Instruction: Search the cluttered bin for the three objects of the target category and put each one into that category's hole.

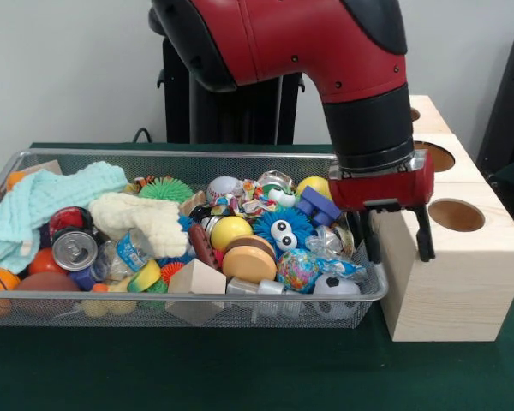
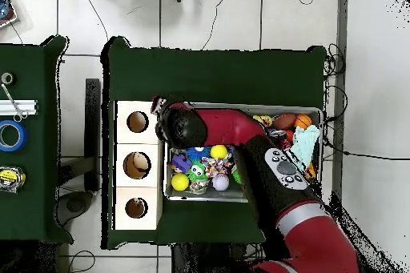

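Pincer (image 1: pixel 397 240) hangs with fingers spread wide and nothing between them, straddling the gap where the bin (image 1: pixel 34 156) rim meets the pine cube. Toys, balls and cloths lie just to its bin side. The hole (image 2: pixel 135 207), smallest and empty, sits on the cube's far end, well apart.

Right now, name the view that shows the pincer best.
The front view: the pincer hangs open and empty between the bin and the wooden cube. In the overhead view the arm hides it.
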`<state>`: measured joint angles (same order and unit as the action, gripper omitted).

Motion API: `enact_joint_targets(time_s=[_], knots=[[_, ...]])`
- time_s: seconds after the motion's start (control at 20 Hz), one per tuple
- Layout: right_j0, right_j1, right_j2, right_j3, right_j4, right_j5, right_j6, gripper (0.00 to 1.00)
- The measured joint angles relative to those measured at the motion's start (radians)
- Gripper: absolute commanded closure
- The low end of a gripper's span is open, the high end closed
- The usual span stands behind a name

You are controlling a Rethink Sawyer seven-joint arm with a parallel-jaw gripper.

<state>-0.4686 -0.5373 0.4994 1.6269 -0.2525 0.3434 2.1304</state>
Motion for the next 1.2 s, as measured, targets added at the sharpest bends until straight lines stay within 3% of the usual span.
enact_joint_targets(time_s=[0.5,0.75,1.2], knots=[[-0.104,-0.055,0.095,-0.054,-0.042,0.361,-0.089,0.0],[-0.11,-0.055,0.109,-0.096,-0.063,0.399,-0.112,0.0],[-0.137,0.002,0.156,-0.156,-0.166,0.363,-0.154,0.0]])
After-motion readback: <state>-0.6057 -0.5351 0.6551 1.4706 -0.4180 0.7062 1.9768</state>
